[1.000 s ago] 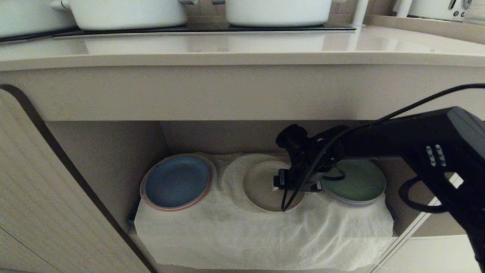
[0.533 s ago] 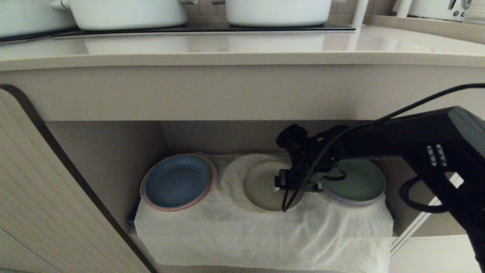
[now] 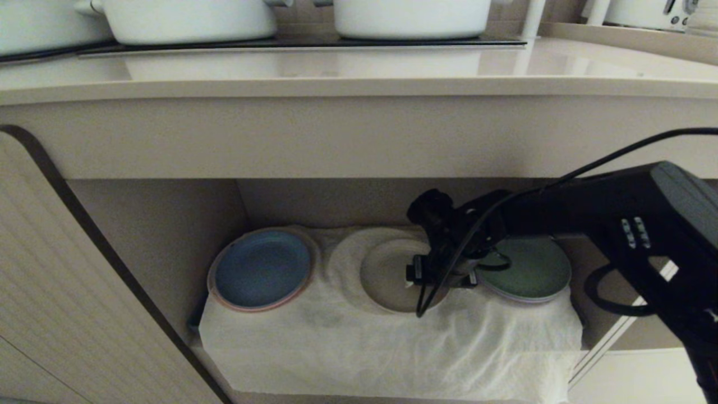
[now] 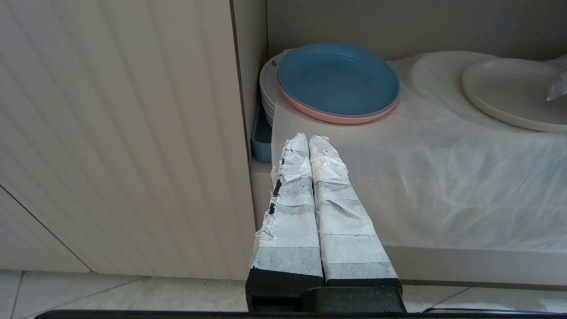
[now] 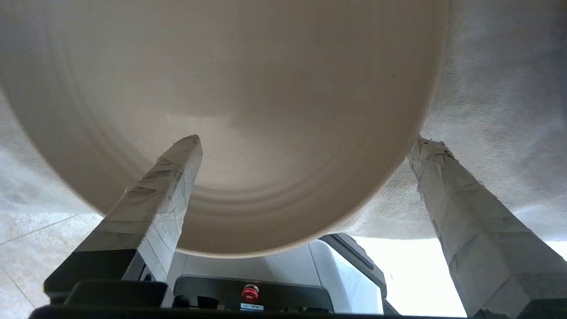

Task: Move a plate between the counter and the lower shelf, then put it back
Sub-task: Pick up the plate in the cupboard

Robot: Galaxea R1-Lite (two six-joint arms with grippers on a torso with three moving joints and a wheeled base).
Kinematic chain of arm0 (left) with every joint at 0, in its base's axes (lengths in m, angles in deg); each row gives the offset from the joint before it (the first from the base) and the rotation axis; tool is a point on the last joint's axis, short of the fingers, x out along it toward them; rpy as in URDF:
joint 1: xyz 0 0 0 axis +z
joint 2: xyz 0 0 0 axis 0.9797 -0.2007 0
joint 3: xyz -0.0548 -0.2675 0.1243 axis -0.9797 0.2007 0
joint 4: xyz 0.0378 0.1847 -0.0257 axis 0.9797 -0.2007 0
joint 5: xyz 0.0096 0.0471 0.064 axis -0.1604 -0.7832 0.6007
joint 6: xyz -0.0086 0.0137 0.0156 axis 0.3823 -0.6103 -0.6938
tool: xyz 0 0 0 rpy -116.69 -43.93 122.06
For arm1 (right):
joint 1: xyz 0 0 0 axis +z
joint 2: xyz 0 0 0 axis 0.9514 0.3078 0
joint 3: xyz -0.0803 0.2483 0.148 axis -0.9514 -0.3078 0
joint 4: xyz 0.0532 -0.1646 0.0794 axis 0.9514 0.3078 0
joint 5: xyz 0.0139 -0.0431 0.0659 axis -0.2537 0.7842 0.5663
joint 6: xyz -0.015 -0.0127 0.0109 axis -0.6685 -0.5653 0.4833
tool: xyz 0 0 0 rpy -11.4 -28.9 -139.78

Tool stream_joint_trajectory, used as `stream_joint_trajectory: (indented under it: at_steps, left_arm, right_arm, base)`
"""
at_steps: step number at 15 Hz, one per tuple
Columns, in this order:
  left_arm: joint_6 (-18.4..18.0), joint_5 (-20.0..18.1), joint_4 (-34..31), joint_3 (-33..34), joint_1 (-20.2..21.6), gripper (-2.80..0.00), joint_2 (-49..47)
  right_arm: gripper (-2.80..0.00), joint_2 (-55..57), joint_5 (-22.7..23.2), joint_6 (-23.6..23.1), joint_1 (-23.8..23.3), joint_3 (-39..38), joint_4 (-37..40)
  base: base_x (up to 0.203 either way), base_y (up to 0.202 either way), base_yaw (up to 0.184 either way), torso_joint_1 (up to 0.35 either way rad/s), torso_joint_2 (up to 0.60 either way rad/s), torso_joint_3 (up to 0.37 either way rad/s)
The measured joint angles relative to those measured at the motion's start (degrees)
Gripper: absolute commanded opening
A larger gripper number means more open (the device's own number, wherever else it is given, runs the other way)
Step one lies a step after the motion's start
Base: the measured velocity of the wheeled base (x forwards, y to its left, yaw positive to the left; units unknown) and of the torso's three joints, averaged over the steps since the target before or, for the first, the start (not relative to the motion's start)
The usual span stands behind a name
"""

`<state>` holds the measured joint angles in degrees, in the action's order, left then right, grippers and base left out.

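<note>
The beige plate [image 3: 386, 276] lies flat on the white cloth [image 3: 392, 348] of the lower shelf [image 3: 157, 224], between a blue plate and a green one. My right gripper [image 3: 433, 278] reaches into the shelf and stands over the plate's right edge. In the right wrist view the right gripper [image 5: 308, 148] is open wide. One taped finger [image 5: 177, 168] is over the plate [image 5: 248, 88], the other [image 5: 432, 168] outside the rim against the cloth. My left gripper [image 4: 308, 141] is shut and empty, low in front of the shelf. The counter [image 3: 359, 70] runs above.
A blue plate [image 3: 261, 269] on a pink one sits left of the beige plate, a green plate [image 3: 530, 266] right, under my right wrist. White pots [image 3: 190, 19] stand on the hob. A ribbed cabinet door [image 3: 50, 292] stands open at the left.
The right forearm has sunk slightly and shifted a little left. The gripper stays open at the plate's rim, and the plate has not moved.
</note>
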<state>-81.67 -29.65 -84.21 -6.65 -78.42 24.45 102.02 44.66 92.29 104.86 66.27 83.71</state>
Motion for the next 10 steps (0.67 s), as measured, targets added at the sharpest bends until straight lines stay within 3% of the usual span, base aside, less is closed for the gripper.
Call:
stream_joint_trajectory:
  at_steps: [10]
  left_arm:
    - [0.0, 0.0, 0.0, 0.0, 0.0, -2.80, 0.0]
  right_arm:
    - [0.00, 1.9, -1.4, 2.0, -0.5, 0.5, -0.3]
  base:
    - [0.000, 0.000, 0.000, 0.000, 0.00, 0.000]
